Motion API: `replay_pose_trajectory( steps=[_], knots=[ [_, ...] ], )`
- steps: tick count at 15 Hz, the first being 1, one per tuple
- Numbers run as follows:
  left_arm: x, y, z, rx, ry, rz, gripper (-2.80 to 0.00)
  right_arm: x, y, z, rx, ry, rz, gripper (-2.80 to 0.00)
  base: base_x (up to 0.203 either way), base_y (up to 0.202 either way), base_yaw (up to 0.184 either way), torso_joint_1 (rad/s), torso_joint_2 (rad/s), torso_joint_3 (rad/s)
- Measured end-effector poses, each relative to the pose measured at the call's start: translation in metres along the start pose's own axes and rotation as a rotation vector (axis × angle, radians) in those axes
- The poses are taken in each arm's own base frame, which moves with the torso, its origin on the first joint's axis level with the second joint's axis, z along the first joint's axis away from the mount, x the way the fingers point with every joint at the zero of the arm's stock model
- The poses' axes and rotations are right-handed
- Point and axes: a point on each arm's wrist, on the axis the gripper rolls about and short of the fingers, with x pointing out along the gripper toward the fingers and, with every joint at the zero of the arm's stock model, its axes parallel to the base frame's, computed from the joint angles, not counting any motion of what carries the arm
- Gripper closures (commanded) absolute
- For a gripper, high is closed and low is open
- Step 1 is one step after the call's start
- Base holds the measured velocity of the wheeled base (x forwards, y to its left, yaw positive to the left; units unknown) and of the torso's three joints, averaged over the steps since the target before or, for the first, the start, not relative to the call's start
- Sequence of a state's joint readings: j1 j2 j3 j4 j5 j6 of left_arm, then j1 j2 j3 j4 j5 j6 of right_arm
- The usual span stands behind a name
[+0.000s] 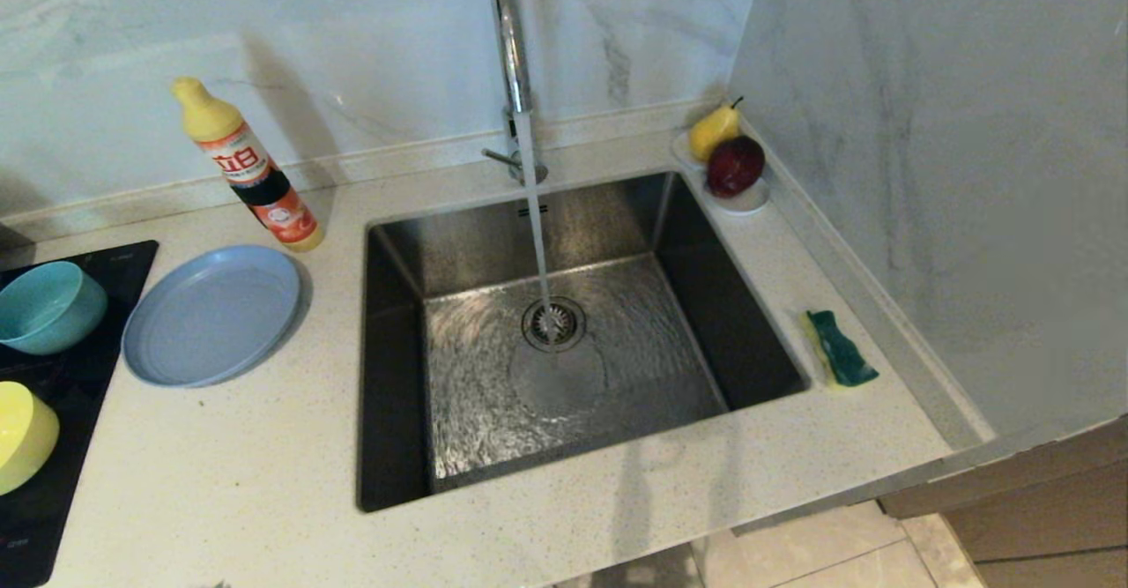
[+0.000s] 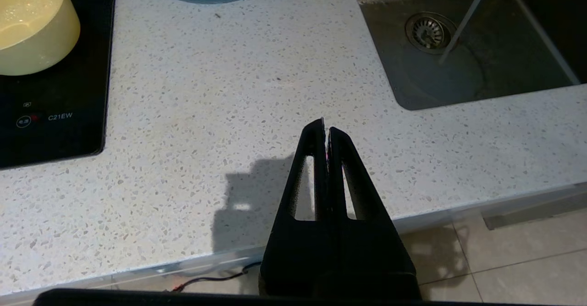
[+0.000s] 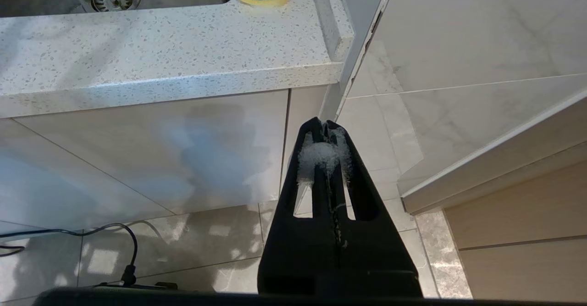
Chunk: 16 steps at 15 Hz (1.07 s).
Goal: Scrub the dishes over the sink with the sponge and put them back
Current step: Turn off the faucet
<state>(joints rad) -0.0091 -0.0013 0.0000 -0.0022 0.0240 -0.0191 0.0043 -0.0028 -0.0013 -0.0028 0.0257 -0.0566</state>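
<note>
The sink (image 1: 564,341) fills the middle of the head view, water running from the tap (image 1: 511,50) straight onto the drain strainer (image 1: 553,323). Neither arm shows in that view.

The dishes sit at the left of the frame. The grey-blue plate (image 1: 211,315) lies flat on the speckled counter (image 1: 229,473) just left of the sink. The teal bowl (image 1: 48,306) and the yellow bowl (image 1: 25,436) rest on the black cooktop (image 1: 62,394) at the far left edge, both upright, the yellow one cut off by the edge of the frame. A detergent bottle (image 1: 251,169) stands at the upper left, above the plate. The sponge (image 1: 842,350), green face up, lies on the counter strip at the right of the sink, near the wall. A saucer (image 1: 745,200) with a pear (image 1: 712,132) and a red apple (image 1: 734,165) sits in the upper right corner.

In the left wrist view the left gripper (image 2: 325,129) is clenched on nothing, hanging over the counter's front edge, well apart from the yellow bowl at the upper left and the plate at the top of that frame.

In the right wrist view the right gripper (image 3: 324,126) is likewise closed and empty, with white foam on its fingers (image 3: 316,159). It hangs above counter level in front of the cabinet, well apart from the sponge at the top of that frame.
</note>
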Motion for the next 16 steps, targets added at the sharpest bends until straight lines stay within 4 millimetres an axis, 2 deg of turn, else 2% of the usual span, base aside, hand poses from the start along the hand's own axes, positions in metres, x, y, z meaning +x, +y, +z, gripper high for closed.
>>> replay_pose_trajectory(
  steps=[16],
  knots=[
    [0.0000,-0.0002,-0.0002,0.043,0.002,-0.009,0.00,0.0001,0.0000,0.0000,0.001,0.001,0.000,0.00,0.000,0.000,0.000,0.000,0.00,0.000]
  ],
)
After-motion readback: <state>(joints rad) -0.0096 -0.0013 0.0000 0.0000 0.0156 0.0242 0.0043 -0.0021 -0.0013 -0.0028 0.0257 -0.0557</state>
